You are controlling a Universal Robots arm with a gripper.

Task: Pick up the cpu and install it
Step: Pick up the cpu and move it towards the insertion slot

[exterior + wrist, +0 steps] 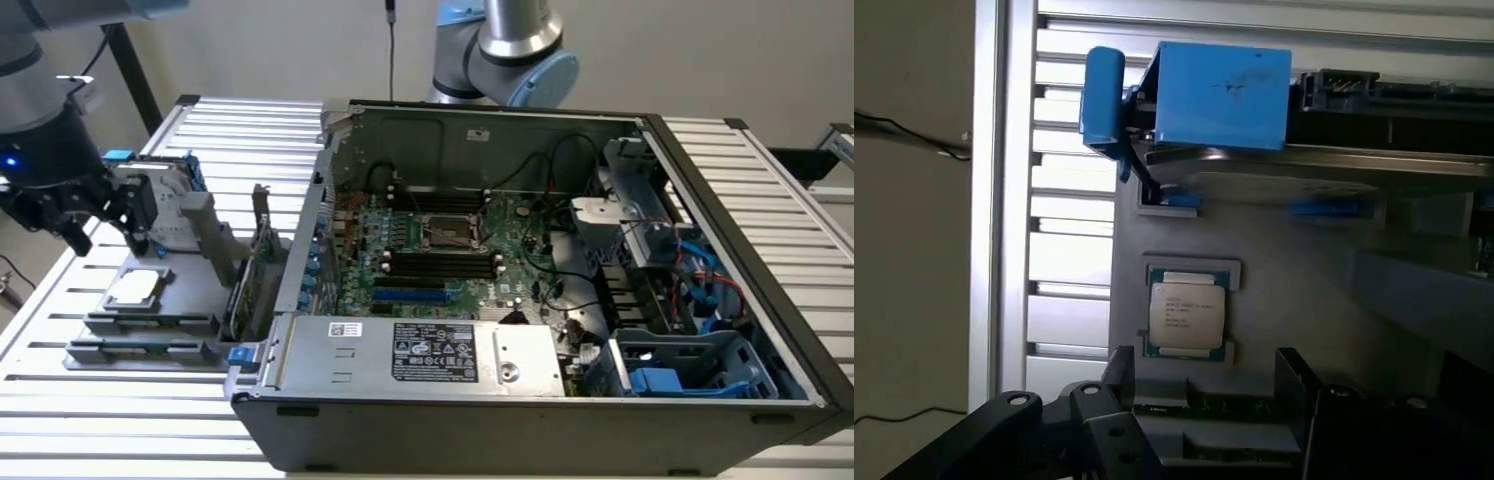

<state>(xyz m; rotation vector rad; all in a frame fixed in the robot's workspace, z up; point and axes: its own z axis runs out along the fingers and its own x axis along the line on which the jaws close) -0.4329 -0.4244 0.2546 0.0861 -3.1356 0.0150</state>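
Cpu (136, 288): flat in grey holder (187, 285) by the worktop (80, 400) edge at the exterior view's left, not yet picked up. Tool (111, 240): jaws spread wide, empty, hovering just above it. Socket (447, 232) in computer case (534, 440): apparently unfilled; pickup and installation both outstanding

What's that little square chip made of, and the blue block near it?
The cpu: dull silver metal top, it seems, matte with printed lettering, over a green board edge. The blue block: probably moulded plastic, evenly coloured, with faint scuffs.

dull silver cpu (1187, 313), perhaps green-edged
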